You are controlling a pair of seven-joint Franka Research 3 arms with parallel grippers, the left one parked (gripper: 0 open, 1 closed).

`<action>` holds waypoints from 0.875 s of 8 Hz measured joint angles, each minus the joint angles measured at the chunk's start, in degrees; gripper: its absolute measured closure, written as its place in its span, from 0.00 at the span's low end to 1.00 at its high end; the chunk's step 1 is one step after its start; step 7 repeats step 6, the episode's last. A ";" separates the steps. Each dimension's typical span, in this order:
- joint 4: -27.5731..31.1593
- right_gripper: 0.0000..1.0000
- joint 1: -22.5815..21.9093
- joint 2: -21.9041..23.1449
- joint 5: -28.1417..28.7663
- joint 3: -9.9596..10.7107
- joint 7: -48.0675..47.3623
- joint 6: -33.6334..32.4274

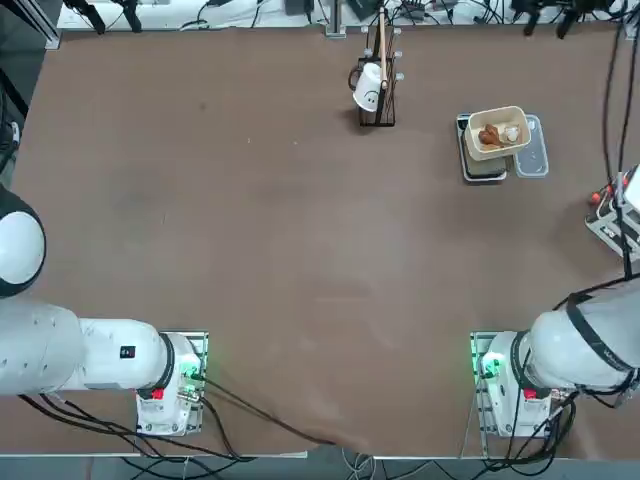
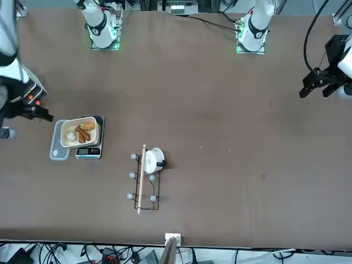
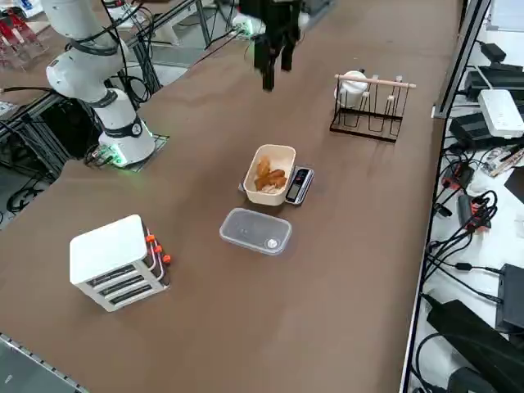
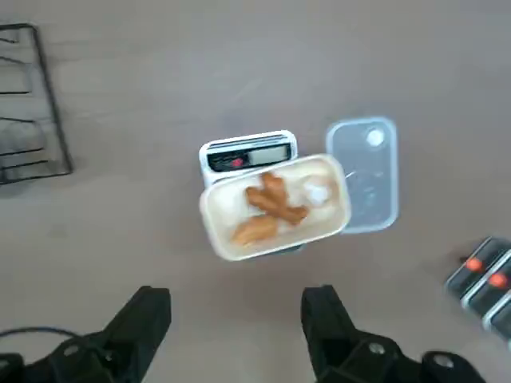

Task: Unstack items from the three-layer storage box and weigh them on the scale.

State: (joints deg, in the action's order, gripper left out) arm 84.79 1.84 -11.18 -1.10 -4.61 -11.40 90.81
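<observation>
My right gripper [image 4: 235, 331] hangs spread and empty above the table, its two fingers at the bottom of the wrist view. The cream tray [image 4: 275, 206] sits mid-frame on the scale [image 4: 247, 152], holding the orange-brown pieces [image 4: 267, 209] and a whitish piece [image 4: 318, 191], presumably so their weight reads. The three-layer storage box [image 3: 119, 262] stands lower left in the side view, well apart.

No legible text, label or number is seen; the scale [image 4: 247, 152] display is grey and unreadable.
</observation>
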 joint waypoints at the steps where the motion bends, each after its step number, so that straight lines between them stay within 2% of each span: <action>1: 1.91 0.00 -4.45 2.61 0.55 2.49 -1.92 -0.33; 2: 4.32 0.00 -6.67 5.70 1.16 4.68 -1.51 -0.59; 3: 6.83 0.00 -6.76 8.74 1.34 5.82 -0.38 -0.82; 5: 9.86 0.00 -5.64 11.81 1.34 6.82 2.06 -0.79; 7: 10.03 0.00 -5.17 11.93 1.34 6.92 4.00 -0.79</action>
